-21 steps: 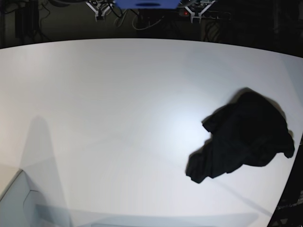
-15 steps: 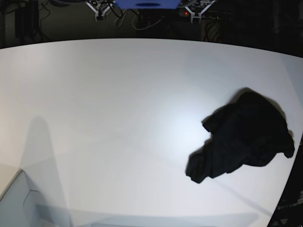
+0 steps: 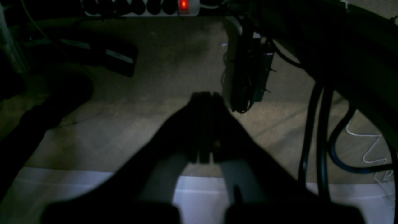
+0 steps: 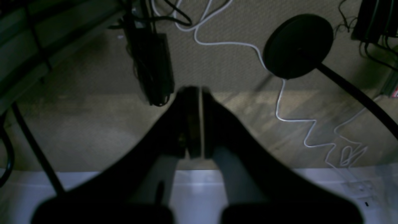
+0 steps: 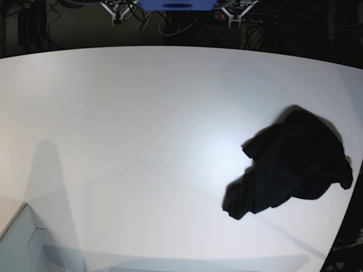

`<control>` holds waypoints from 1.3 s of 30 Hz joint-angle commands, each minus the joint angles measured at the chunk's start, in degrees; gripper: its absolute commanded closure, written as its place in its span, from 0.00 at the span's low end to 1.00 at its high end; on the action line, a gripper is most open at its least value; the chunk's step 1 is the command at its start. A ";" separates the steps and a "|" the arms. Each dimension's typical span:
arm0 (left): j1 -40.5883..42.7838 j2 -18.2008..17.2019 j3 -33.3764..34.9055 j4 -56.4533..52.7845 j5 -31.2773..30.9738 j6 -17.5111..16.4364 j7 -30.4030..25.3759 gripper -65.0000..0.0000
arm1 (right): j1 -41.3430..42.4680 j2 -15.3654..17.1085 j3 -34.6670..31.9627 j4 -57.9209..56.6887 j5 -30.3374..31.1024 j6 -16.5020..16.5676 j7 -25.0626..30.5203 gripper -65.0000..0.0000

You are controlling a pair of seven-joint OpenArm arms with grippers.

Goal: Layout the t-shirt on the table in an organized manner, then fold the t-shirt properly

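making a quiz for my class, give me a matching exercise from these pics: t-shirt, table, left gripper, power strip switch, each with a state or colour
Things:
1. t-shirt
2. table
3. left gripper
4. power strip switch

States:
A. glowing red
B. white, smooth
C. shut, holding nothing
D. black, crumpled in a heap

Pairs: 1-D, 2-B, 3-C, 4-A

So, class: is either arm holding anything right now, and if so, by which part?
Nothing is held. Both sets of jaws are shut on nothing, and the t-shirt lies crumpled on the table, untouched.
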 commanded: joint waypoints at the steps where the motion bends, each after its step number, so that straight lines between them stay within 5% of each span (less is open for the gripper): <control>1: 0.31 0.12 -0.01 -0.05 0.00 0.41 -0.38 1.00 | -0.40 0.22 -0.04 0.23 -0.01 0.71 0.14 1.00; 13: 3.47 -0.23 -0.01 3.90 0.00 0.41 -0.47 1.00 | -0.75 0.30 -0.04 0.23 -0.01 0.71 0.32 1.00; 18: 9.89 -0.67 -0.01 13.75 0.00 0.23 -0.20 1.00 | -6.99 0.30 -0.04 5.32 -0.01 0.71 6.03 1.00; 26: 23.69 -3.31 -0.01 30.80 0.00 0.05 -0.12 1.00 | -25.28 1.71 0.05 29.24 -0.01 0.80 9.90 1.00; 39: 52.00 -8.32 -0.10 81.27 -0.09 0.32 -0.03 1.00 | -50.24 7.95 0.58 74.34 0.25 0.89 9.46 1.00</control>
